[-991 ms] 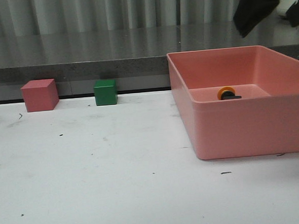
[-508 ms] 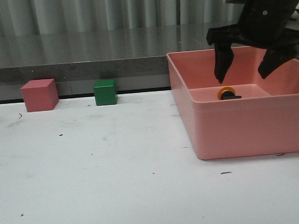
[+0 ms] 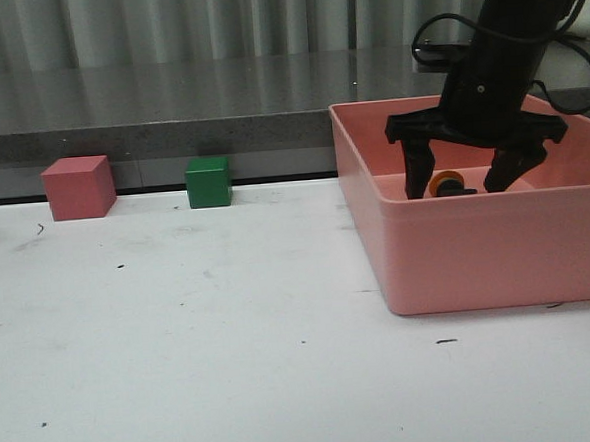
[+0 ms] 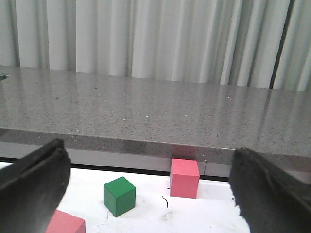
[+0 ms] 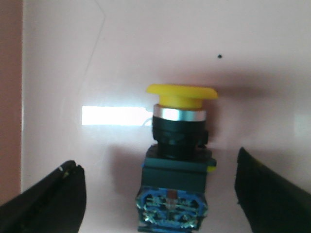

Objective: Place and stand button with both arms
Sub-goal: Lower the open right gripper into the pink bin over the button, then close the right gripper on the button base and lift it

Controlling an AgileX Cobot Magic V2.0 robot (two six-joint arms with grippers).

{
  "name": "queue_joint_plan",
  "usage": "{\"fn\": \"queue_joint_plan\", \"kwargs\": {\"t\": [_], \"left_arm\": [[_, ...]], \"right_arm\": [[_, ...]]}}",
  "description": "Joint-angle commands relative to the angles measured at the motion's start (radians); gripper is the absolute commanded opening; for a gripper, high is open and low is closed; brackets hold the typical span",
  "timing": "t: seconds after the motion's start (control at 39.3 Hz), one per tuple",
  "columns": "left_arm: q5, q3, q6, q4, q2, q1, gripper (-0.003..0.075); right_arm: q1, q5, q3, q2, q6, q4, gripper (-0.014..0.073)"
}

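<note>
The push button (image 3: 447,184) lies on its side on the floor of the pink bin (image 3: 477,250), which stands on the white table (image 3: 201,327) toward 3 o'clock in the front view. The right gripper (image 3: 458,179) reaches down into the bin with its fingers spread wide, one black finger (image 3: 414,169) on each side of the button and neither touching it. In the right wrist view the button (image 5: 178,160) shows a yellow mushroom cap, silver collar, black body and bluish base, lying between the two finger tips (image 5: 46,201) with clear gaps on both sides.

The left gripper (image 4: 146,194) appears only in its own wrist view, fingers (image 4: 31,182) spread far apart and holding nothing. Toward 10 o'clock on the table sit a pink cube (image 3: 78,187) and, just beside it toward the bin, a green cube (image 3: 208,181), apart from each other, before the grey stone ledge (image 3: 168,109).
</note>
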Motion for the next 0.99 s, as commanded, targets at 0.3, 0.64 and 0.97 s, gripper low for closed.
{"fn": "queue_joint_plan", "kwargs": {"t": [0.3, 0.64, 0.97], "left_arm": [[-0.082, -0.033, -0.007, 0.002, 0.015, 0.001, 0.0641], [-0.082, -0.033, -0.007, 0.002, 0.015, 0.001, 0.0641], [-0.082, -0.033, -0.007, 0.002, 0.015, 0.001, 0.0641]], "right_arm": [[-0.008, -0.016, -0.034, -0.045, -0.002, -0.003, 0.0266], [-0.008, -0.014, -0.034, -0.125, -0.002, -0.003, 0.0222], [0.008, -0.053, -0.034, -0.377, -0.002, 0.005, 0.0222]]}}
